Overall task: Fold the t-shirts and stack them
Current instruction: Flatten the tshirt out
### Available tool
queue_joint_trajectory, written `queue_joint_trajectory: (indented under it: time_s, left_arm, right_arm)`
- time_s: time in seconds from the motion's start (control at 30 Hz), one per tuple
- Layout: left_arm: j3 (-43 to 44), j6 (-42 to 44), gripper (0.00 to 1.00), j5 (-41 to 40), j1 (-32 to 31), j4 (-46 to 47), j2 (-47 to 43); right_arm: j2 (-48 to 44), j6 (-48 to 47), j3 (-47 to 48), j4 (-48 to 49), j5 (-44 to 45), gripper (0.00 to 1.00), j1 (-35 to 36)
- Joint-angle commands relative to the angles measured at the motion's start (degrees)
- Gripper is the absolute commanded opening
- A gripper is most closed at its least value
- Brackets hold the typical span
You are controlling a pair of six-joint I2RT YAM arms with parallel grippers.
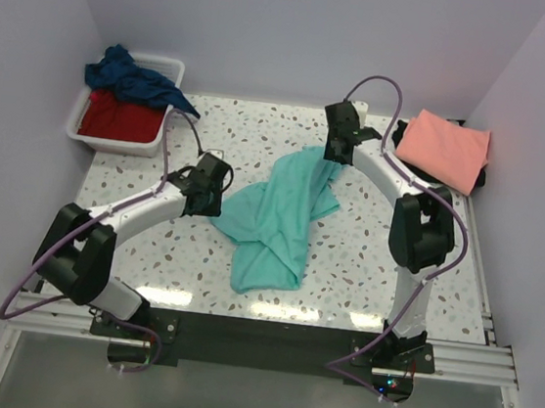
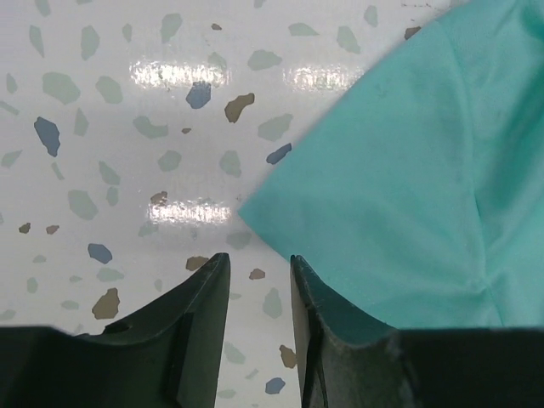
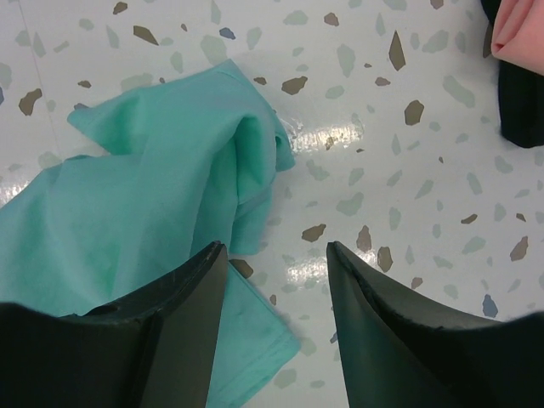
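Teal t-shirt (image 1: 276,219) is lying crumpled mid-frame on the counter (image 1: 364,264). Left gripper (image 2: 258,259) is hovering narrowly open, empty, beside its corner; right gripper (image 3: 274,246) is gaping, empty, over an edge. I am expecting a missed pinch: left jaws are straddling bare counter.

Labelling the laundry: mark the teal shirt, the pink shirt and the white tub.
teal shirt (image 1: 281,215), top view, middle of the cloth.
pink shirt (image 1: 443,150), top view, centre of folded top face.
white tub (image 1: 112,144), top view, near wall.
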Motion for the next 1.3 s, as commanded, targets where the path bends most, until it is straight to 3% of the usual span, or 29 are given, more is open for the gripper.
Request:
queue_joint_trajectory:
  time_s: [0.0, 0.77, 0.83, 0.93, 1.07, 1.27]
  left_arm:
    - [-0.7, 1.4, 0.4, 1.7, 1.9, 6.4, 1.6]
    - [1.2, 1.4, 0.41, 8.3, 5.0, 7.8, 11.7]
    - [1.8, 1.7, 0.39, 8.4, 5.0, 7.7, 12.4]
    - [2.7, 2.0, 0.26, 8.2, 5.0, 7.4, 12.8]
    - [4.5, 3.1, 0.0, 7.5, 5.5, 6.7, 12.8]
    - [12.4, 5.8, 0.0, 4.8, 5.7, 3.3, 8.8]
  right_arm:
    - [-3.7, 0.2, -1.1, 1.6, -1.0, 0.54, 0.3]
    - [-6.1, 1.5, -3.4, 1.1, -2.6, 0.53, 0.4]
    - [-6.4, 1.6, -3.5, 1.2, -2.9, 0.53, 0.4]
    - [-6.8, 1.6, -4.0, 1.3, -3.2, 0.52, 0.3]
    - [-7.6, 1.9, -4.9, 1.3, -3.2, 0.51, 0.4]
    - [-11.0, 1.6, -7.8, 1.1, -1.8, 0.51, 0.4]
